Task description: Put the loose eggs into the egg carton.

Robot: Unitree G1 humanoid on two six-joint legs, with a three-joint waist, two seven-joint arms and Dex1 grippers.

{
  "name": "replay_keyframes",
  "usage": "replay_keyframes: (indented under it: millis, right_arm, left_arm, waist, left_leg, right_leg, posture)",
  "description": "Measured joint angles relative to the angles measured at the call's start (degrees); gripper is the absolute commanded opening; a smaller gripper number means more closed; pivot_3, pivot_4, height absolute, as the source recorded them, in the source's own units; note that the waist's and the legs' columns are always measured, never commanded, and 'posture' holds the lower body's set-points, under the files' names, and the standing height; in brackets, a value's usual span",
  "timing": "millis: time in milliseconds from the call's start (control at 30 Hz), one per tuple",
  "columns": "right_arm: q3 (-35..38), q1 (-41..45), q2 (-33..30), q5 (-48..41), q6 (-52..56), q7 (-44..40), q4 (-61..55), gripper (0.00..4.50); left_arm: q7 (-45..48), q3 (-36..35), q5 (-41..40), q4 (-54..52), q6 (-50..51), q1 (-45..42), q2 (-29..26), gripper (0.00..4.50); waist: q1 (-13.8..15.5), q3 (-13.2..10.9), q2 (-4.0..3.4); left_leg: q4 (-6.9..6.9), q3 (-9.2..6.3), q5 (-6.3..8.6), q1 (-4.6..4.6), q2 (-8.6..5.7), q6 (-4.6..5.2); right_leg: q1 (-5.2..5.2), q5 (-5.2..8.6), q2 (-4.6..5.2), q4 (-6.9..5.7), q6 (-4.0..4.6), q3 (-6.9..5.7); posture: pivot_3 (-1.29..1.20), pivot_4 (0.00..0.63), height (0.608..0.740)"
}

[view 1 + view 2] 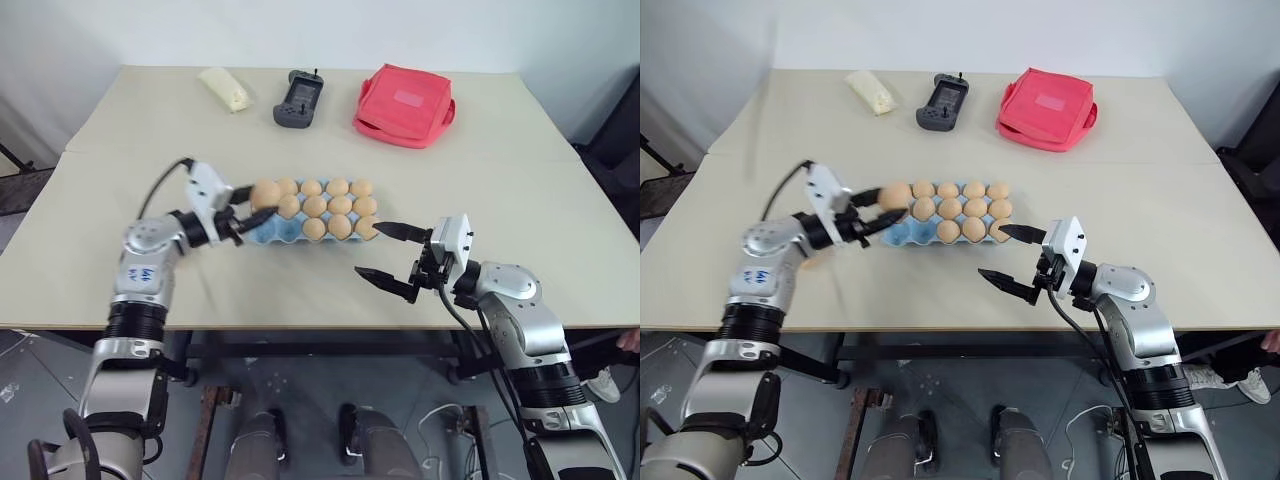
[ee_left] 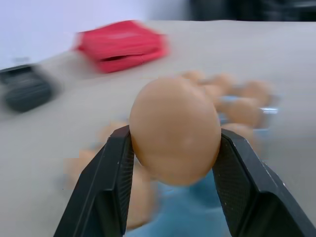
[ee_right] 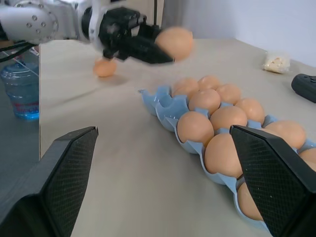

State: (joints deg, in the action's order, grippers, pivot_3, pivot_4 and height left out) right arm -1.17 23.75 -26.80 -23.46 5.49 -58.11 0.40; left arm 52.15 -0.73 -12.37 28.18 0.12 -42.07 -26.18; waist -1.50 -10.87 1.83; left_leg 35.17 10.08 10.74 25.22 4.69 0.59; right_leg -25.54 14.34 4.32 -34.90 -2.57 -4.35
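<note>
My left gripper (image 1: 257, 201) is shut on a tan egg (image 1: 266, 193) and holds it just above the left end of the light blue egg carton (image 1: 266, 233). Several eggs fill the carton's cups, while blue cups at its near left end stand empty. In the left wrist view the held egg (image 2: 175, 129) sits squeezed between both black fingers (image 2: 111, 187). Another loose egg (image 3: 105, 67) lies on the table by the left arm's wrist. My right gripper (image 1: 368, 250) is open and holds nothing, just off the carton's right end.
At the table's far side lie a red pouch (image 1: 404, 104), a black handheld device (image 1: 297, 100) and a pale packet (image 1: 224, 88). A water bottle (image 3: 19, 94) stands on the floor beside the table. The table's front edge (image 1: 300, 325) runs close under both arms.
</note>
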Motion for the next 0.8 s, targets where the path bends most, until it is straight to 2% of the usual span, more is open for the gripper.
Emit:
replay_keyframes:
  millis: [200, 300, 467, 600, 800]
  right_arm:
    - [0.01, 0.01, 0.28, 0.13, -0.04, 1.1, -0.01, 4.5]
    - [0.0, 0.01, 0.44, 0.14, -0.03, 1.61, -0.05, 4.5]
    - [-0.01, -0.01, 0.62, 0.13, 0.11, 2.51, -1.16, 4.5]
    - [-0.14, -0.02, 0.72, 0.1, 0.73, 2.7, -2.08, 4.5]
    - [-0.84, 1.16, 1.29, 0.05, 0.82, 1.74, -1.44, 4.5]
  left_arm:
    - [-2.69, 1.73, 3.36, 6.55, -0.08, -1.48, 0.64, 2.31]
    - [-3.85, 1.61, 3.73, 9.2, -0.03, -2.7, 1.17, 2.92]
    - [-1.22, 1.55, 2.97, 7.12, 0.53, -2.16, 1.28, 4.46]
    - [0.14, -0.91, 0.9, 0.98, 0.75, 1.74, -1.87, 4.46]
    - [0.48, -10.86, -5.67, -12.54, 3.58, 13.51, -9.05, 4.49]
  waist:
    - [-0.48, 0.0, 0.0]
    - [-0.15, 0.0, 0.0]
    - [-0.15, 0.0, 0.0]
    - [-0.59, 0.0, 0.0]
    - [-1.02, 0.0, -0.01]
  left_leg:
    - [0.02, -0.12, -0.03, -0.04, -0.01, -0.03]
    - [0.03, -0.14, -0.03, -0.03, 0.03, -0.04]
    - [0.03, -0.1, -0.02, 0.0, 0.05, -0.01]
    - [0.01, -0.08, -0.02, -0.03, 0.11, -0.02]
    - [0.01, -0.1, -0.03, -0.12, 0.21, -0.06]
  right_leg:
    - [-0.04, 0.06, -0.19, -0.15, 0.1, -0.05]
    - [-0.04, 0.07, -0.19, -0.17, 0.12, -0.07]
    - [-0.04, 0.06, -0.06, -0.15, 0.08, -0.04]
    - [-0.05, 0.07, -0.15, -0.17, 0.1, -0.01]
    - [-0.05, 0.13, -0.13, -0.35, 0.2, -0.01]
  posture:
    - [0.0, 0.15, 0.74]
    - [0.0, 0.15, 0.74]
    - [0.0, 0.15, 0.74]
    - [0.0, 0.15, 0.74]
    - [0.0, 0.15, 0.74]
